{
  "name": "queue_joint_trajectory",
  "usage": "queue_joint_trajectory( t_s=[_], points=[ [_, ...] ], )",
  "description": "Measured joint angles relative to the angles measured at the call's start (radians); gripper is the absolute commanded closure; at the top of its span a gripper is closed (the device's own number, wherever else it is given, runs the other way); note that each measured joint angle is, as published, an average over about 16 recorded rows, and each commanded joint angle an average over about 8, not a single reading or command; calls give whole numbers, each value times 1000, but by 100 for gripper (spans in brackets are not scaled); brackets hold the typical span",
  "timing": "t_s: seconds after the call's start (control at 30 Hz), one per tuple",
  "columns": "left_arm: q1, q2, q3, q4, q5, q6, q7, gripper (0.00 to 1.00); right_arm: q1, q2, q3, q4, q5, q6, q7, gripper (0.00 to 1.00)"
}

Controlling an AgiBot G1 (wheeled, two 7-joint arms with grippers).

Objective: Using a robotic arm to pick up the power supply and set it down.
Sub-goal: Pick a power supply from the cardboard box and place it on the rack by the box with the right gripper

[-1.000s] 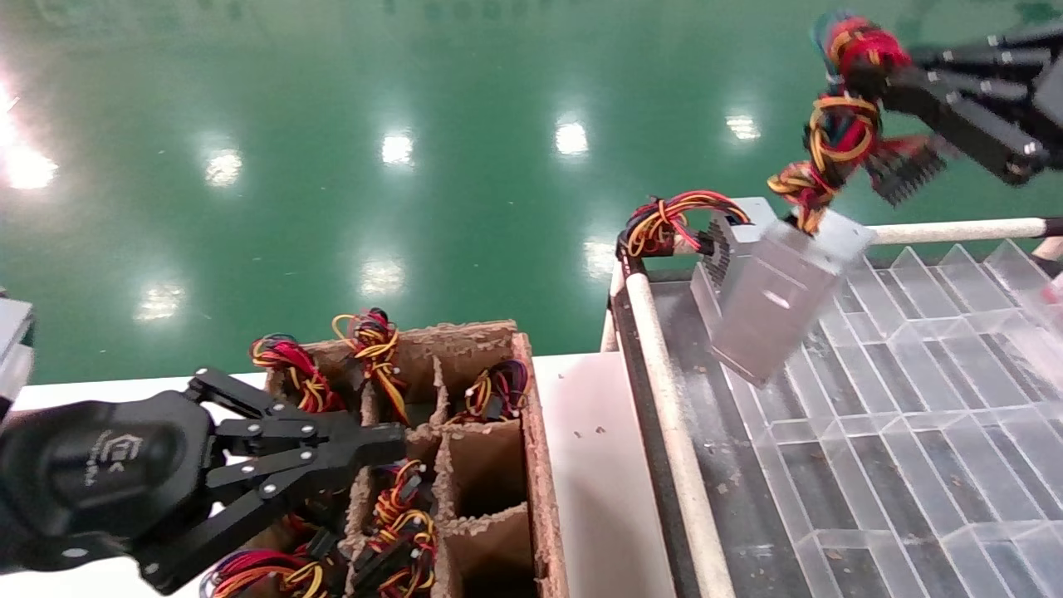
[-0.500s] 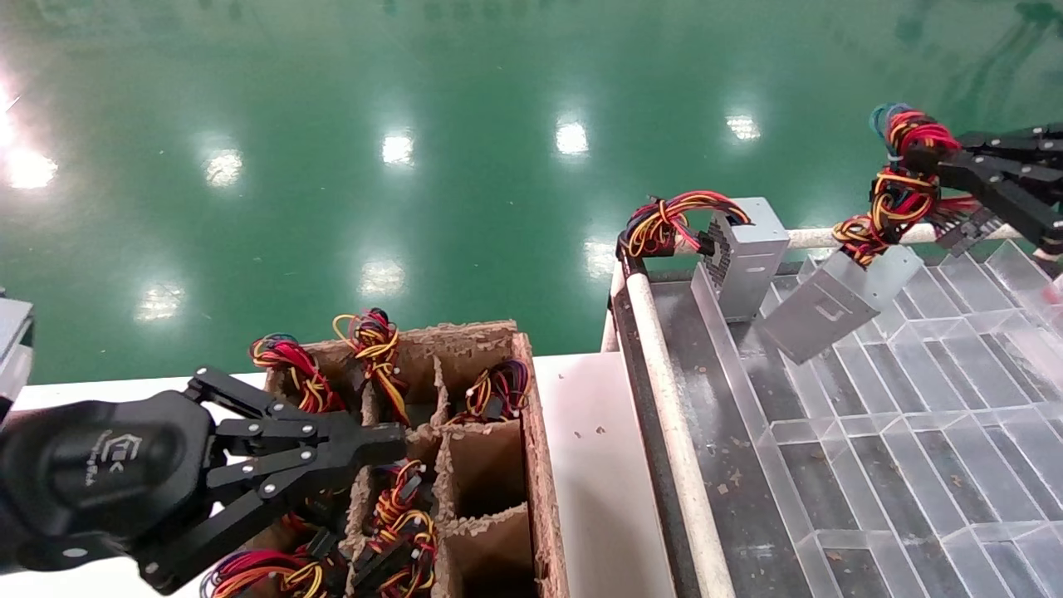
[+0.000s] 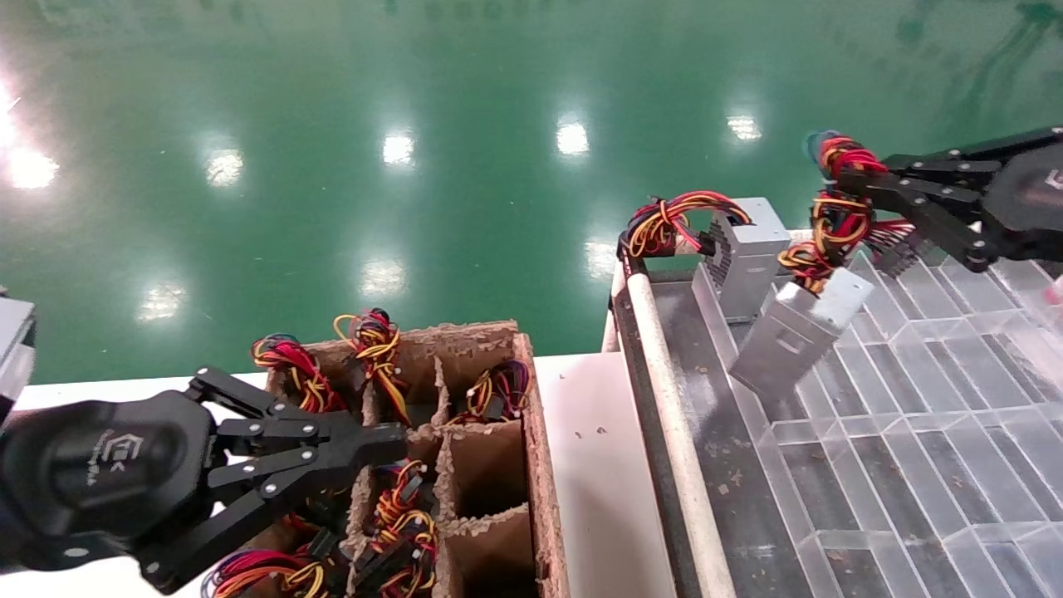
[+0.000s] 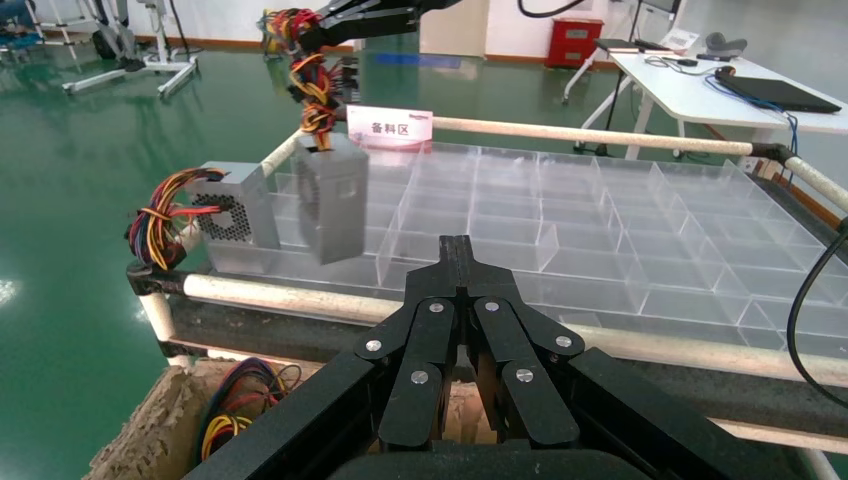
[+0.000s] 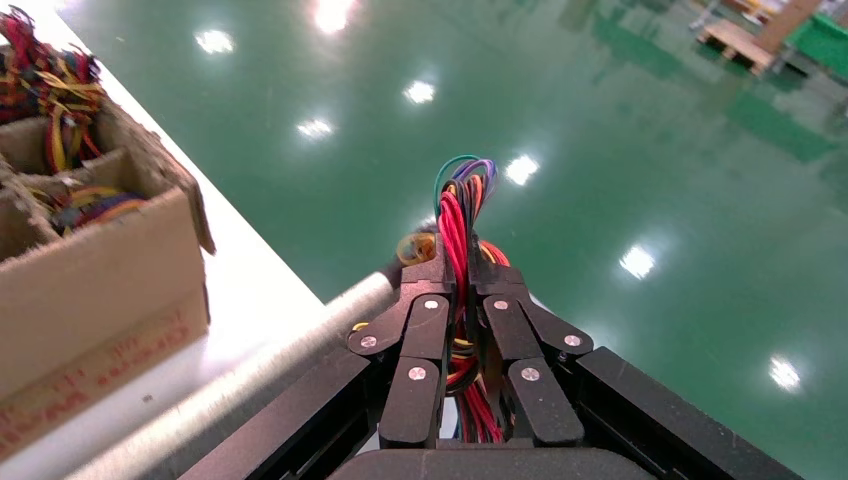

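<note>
Green floor (image 3: pixel 332 124) fills the far half of your head view. Clear compartment tray (image 3: pixel 913 432) sits near right, framed by a white-padded rail (image 3: pixel 673 432). The cardboard divider box (image 3: pixel 490 448) on the white table (image 3: pixel 598 465) is near left, with several cells holding wire bundles.

Your left hand (image 3: pixel 390 444) hovers over the divider box with its fingers together and nothing in them.

Your right hand (image 3: pixel 851 178) is far right, above the tray's far edge, clamped on the power supply's wire bundle (image 3: pixel 835 216); the right wrist view shows the red wires (image 5: pixel 458 240) pinched between the fingers (image 5: pixel 425 340).

The power supply (image 3: pixel 797 332) hangs tilted from those wires over the far left compartments of the tray. You cannot tell whether its lower corner touches the tray.

A second grey box (image 3: pixel 747 253) stands at the tray's far left corner, just beside the hanging unit, and its wires loop (image 3: pixel 664 224) out over the rail. The left wrist view shows a white and pink sign (image 4: pixel 390 127) with dark characters at the tray's far rail.
</note>
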Motion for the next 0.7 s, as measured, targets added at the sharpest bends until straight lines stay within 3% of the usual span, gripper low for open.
queue_joint_trajectory(
  t_s=[0.7],
  points=[
    [0, 0, 0, 0, 0, 0, 0, 100, -38, -217, 21, -251, 74, 32, -116, 100]
  ],
)
